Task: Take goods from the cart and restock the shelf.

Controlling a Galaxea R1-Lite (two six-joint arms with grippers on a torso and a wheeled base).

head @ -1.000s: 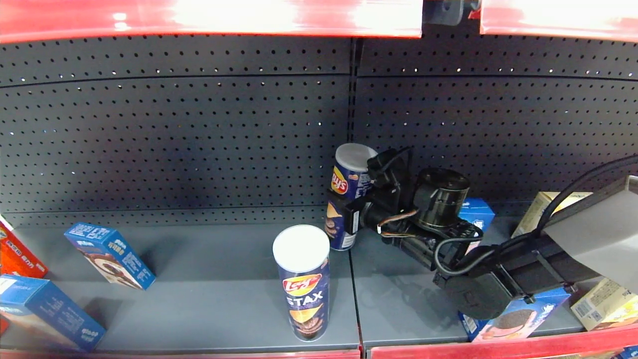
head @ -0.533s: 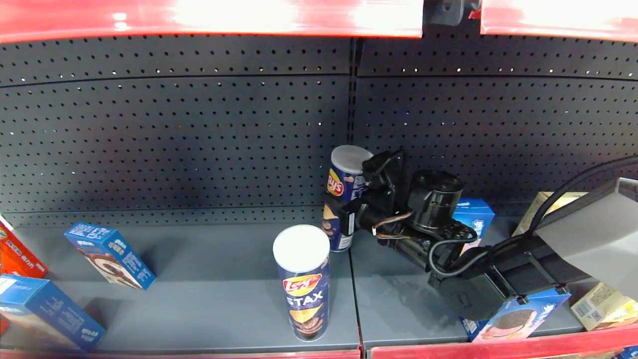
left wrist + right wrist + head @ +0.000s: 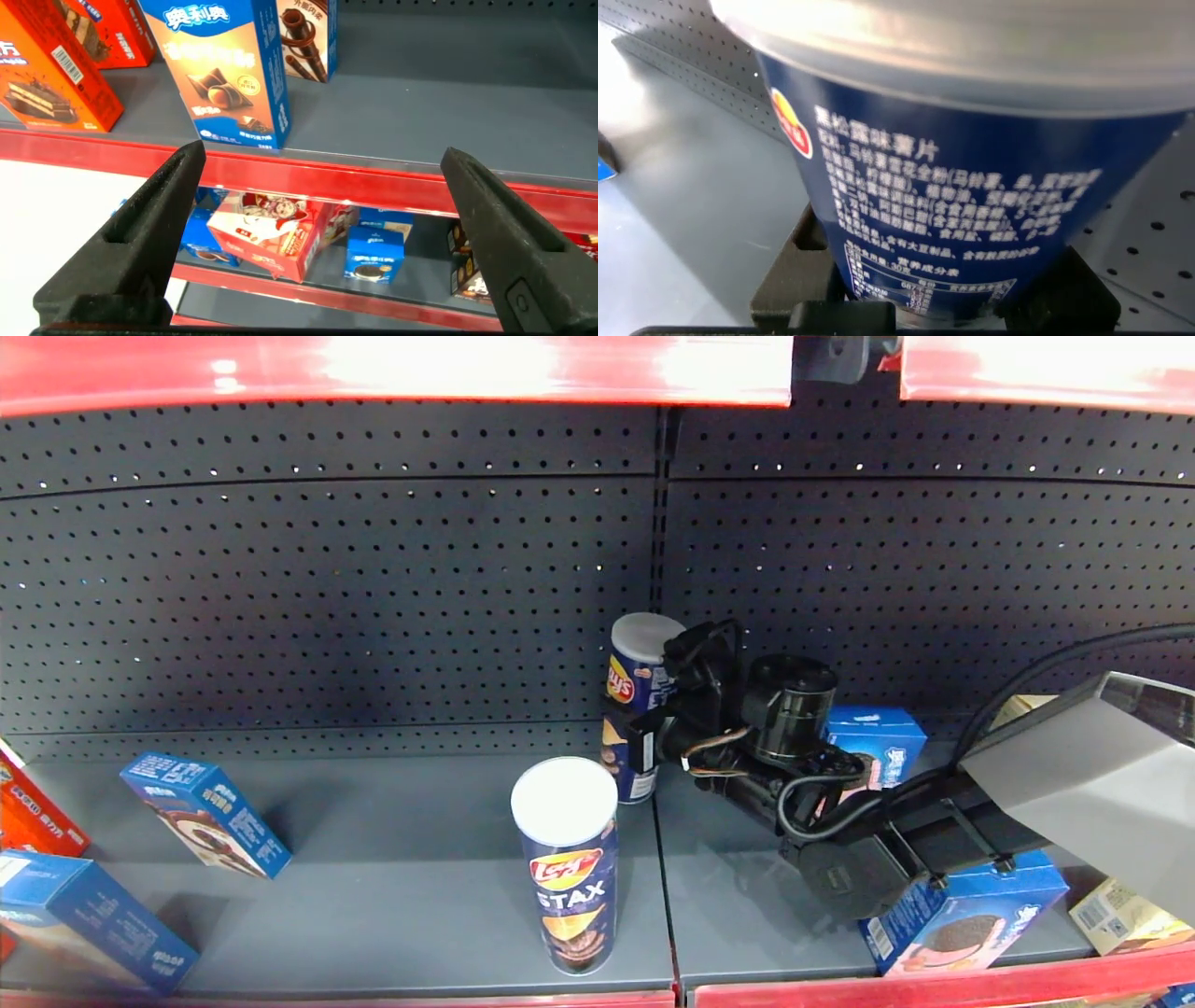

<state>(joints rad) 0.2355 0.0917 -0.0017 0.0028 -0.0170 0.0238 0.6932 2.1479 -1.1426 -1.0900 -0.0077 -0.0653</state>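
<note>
Well, the grey shelf (image 3: 373, 896) with its red front lip is the biggest thing before me, closed off at the back by a dark pegboard wall (image 3: 327, 597). At the lip, by the seam between the two boards, stands the front can (image 3: 565, 863), a tall dark-blue chips tube with a white lid, upright and on its own. From the right of the front can the right arm (image 3: 934, 840) lies low over the board, reaching back and inward. Beneath that arm, right of the front can and close to the lip, lies a blue cookie box (image 3: 971, 915). A second blue box (image 3: 878, 733) stands farther back on that side, and a pale yellow box (image 3: 1120, 919) sits farthest right. Well to the left of the front can a blue box (image 3: 205, 812) stands on the board, with an upright blue box (image 3: 93, 919) nearer the lip beyond it and a red-orange box (image 3: 33, 812) farthest left. Just behind the front can and slightly to its right, near the pegboard wall, is the held can (image 3: 639, 663), of the same kind and tipped a little. The right tool (image 3: 642, 747) is clamped around its lower half. Whether its base touches the board I cannot tell. The left tool (image 3: 327, 243) is spread wide with nothing between its fingers (image 3: 149, 233), in front of the left part of the same shelf (image 3: 374, 177), carrying a blue-and-tan box (image 3: 229, 70). It is to the left of the front can.
</note>
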